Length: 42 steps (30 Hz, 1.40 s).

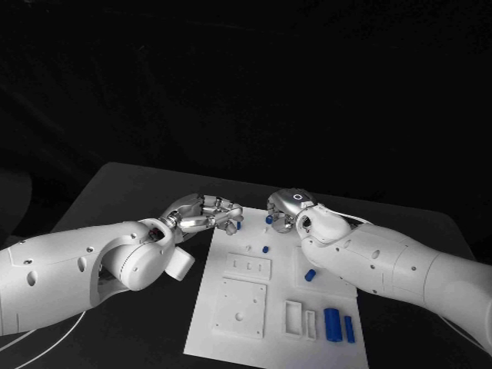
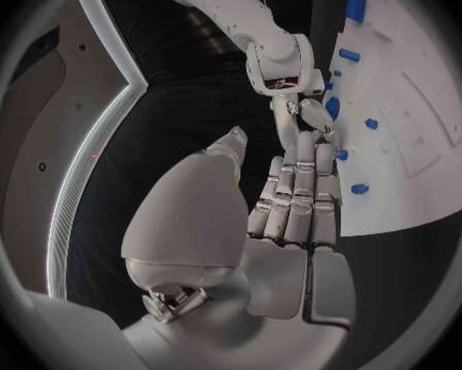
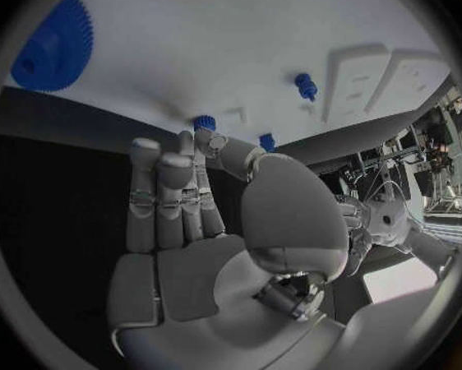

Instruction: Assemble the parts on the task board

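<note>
Blue gear (image 3: 53,44) — right wrist view alone — both hands' (image 1: 205,213) grasp unclear.

White rectangular task board (image 1: 237,323) lying flat on the black surface (image 1: 124,192), with raised white blocks; small blue plastic parts (image 1: 333,324) lie along its near right edge, others stand toward its far end.

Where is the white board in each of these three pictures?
Head view: board in the lower middle, between the two arms.
Left wrist view: board beyond the left hand's fingertips.
Right wrist view: board beyond the right hand's fingertips.
Shared landmark: the right hand, at the board's far edge.
</note>
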Tool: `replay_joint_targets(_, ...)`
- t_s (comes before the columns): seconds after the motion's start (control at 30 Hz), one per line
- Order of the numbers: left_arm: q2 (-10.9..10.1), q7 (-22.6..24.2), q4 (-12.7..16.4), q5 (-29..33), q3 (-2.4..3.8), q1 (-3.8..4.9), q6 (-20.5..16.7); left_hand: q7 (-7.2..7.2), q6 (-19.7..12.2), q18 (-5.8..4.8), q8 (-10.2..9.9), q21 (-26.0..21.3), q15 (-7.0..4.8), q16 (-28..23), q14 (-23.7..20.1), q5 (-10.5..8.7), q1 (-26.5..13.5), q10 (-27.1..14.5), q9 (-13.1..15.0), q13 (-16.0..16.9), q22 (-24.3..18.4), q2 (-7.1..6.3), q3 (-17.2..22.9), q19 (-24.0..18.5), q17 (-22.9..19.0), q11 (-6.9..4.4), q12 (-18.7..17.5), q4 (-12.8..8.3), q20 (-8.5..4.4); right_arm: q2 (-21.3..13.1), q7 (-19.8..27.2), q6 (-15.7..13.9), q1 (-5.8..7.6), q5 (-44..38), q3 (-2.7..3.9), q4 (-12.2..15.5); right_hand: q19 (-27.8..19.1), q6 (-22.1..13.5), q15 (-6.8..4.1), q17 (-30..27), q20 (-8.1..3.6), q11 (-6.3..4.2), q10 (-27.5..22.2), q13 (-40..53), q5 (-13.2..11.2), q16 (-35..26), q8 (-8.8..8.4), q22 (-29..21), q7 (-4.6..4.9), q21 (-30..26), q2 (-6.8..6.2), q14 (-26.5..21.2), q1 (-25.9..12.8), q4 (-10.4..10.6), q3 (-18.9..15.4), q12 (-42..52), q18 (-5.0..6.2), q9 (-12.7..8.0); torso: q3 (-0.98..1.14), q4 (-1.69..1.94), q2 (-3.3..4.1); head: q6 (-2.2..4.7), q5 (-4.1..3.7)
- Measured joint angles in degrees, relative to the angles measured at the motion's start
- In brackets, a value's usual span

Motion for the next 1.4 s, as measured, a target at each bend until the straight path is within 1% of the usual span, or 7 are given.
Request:
replay_joint_targets(0.4,-0.1,0.0,-0.1,0.0,0.0,0.0,0.0,0.0,0.0,-0.03,0.0,0.0,0.0,-0.2,0.0,0.0,0.0,0.0,0.0,0.0,0.0,0.0,0.0,0.0,0.0,0.0,-0.2,0.0,0.0,-0.4,0.1,-0.2,0.0,0.7,0.0,0.0,-0.4,-1.4,0.49,-0.7,-0.22,0.61,-1.5,0.2,0.0,0.0,-1.64,0.0,0.77,0.0,-0.43,-0.7,-0.2,-0.6,1.0,-2.0,-0.01,-0.1,-0.06,-0.09,-0.09,-0.05,0.1)
replay_joint_targets(0.6,-0.5,0.1,-0.8,0.0,0.01,0.06,0.0,0.0,0.0,-0.08,-0.2,0.0,0.0,-0.2,0.0,0.0,0.0,0.0,0.0,0.0,0.0,0.0,0.0,0.0,0.1,0.0,-0.2,0.0,0.0,-3.2,0.8,-1.0,0.56,3.0,0.05,2.0,-0.7,-4.4,1.71,-1.1,-0.22,2.06,-4.5,-0.3,0.0,0.2,-3.52,0.0,2.13,0.0,-2.93,-0.7,-0.4,-0.6,1.1,-3.7,-0.79,-0.8,-0.05,-0.24,-0.16,0.51,0.19)
replay_joint_targets(0.7,-1.0,0.1,-1.1,0.0,0.04,0.14,0.0,0.0,0.0,-0.11,-0.2,0.0,0.0,-0.2,0.0,0.0,0.0,0.0,0.0,0.0,0.0,0.0,0.0,0.0,0.1,0.0,-0.2,0.0,0.0,-5.3,2.6,-1.3,1.54,6.6,1.25,4.4,-0.8,-5.4,2.3,-1.2,-0.05,2.45,-5.1,-0.4,0.0,0.3,-4.11,0.0,2.92,0.3,-6.94,-0.6,-5.4,2.1,-2.5,-3.7,-0.91,-1.0,-0.03,-0.37,-0.22,0.89,0.18)
replay_joint_targets(0.9,-0.9,0.2,-2.3,-0.1,0.03,0.16,0.1,0.0,0.0,-0.37,-0.2,-0.2,0.0,-0.5,0.0,0.0,1.7,2.3,0.1,0.4,0.0,-1.18,0.3,-0.1,0.2,-0.86,0.2,-0.9,-0.12,-10.8,6.8,-0.6,2.71,14.3,3.35,9.6,-1.4,-8.8,3.5,-1.2,0.7,2.03,-6.1,-0.5,0.0,0.3,-5.89,0.0,3.45,0.3,-7.92,-0.8,-13.7,2.6,-11.0,-4.2,-0.9,-1.7,0.23,-0.89,-0.46,1.55,0.07)
replay_joint_targets(1.03,-0.9,0.2,-2.6,-0.5,0.01,0.16,0.2,0.0,0.0,-0.36,-0.2,-0.2,0.21,-0.5,0.2,0.0,1.8,6.7,0.1,1.6,0.0,-1.35,0.2,-0.2,0.4,-2.76,2.3,-0.9,-0.23,-14.2,8.5,1.8,2.97,17.6,3.38,10.5,-2.5,-12.6,1.66,-1.4,-0.01,1.03,-3.8,0.3,0.0,0.3,-7.34,0.0,2.74,0.3,-6.37,-1.6,-14.8,-2.1,-19.1,-2.6,-0.9,-2.1,0.46,-1.42,-0.79,1.78,-0.31)
replay_joint_targets(1.3,-0.7,0.4,-4.2,-1.3,-0.04,0.13,0.5,0.0,0.0,-0.37,-0.2,-0.2,0.21,-0.8,0.2,0.0,2.1,6.1,0.2,1.4,-0.1,-1.65,-0.4,-0.2,0.7,-2.12,1.3,-0.3,-0.23,-15.7,10.5,4.2,3.19,22.2,3.36,7.6,-1.1,-8.2,-1.82,-1.2,-1.36,-2.17,10.2,8.8,0.0,1.5,-4.81,0.0,1.04,0.7,-3.03,-0.7,-5.1,-3.4,-17.8,9.8,-0.75,-0.7,1.17,-2.65,-1.46,1.84,-1.31)
replay_joint_targets(1.4,-0.5,0.4,-4.7,-1.5,-0.04,0.13,0.5,0.0,0.0,-0.37,-0.2,-0.2,0.21,-1.1,0.2,0.0,2.1,5.7,0.2,1.4,-0.1,-1.65,-0.6,-0.2,0.8,-2.02,1.1,-0.1,-0.22,-16.3,10.7,4.7,3.09,22.5,3.36,7.4,-0.1,-7.8,-2.35,-0.2,-1.31,-2.71,3.0,26.6,0.3,3.5,-5.35,0.0,0.39,1.5,-2.69,-0.5,-4.3,-3.0,-18.5,28.2,-0.15,-0.7,1.58,-3.03,-1.56,1.79,-1.49)
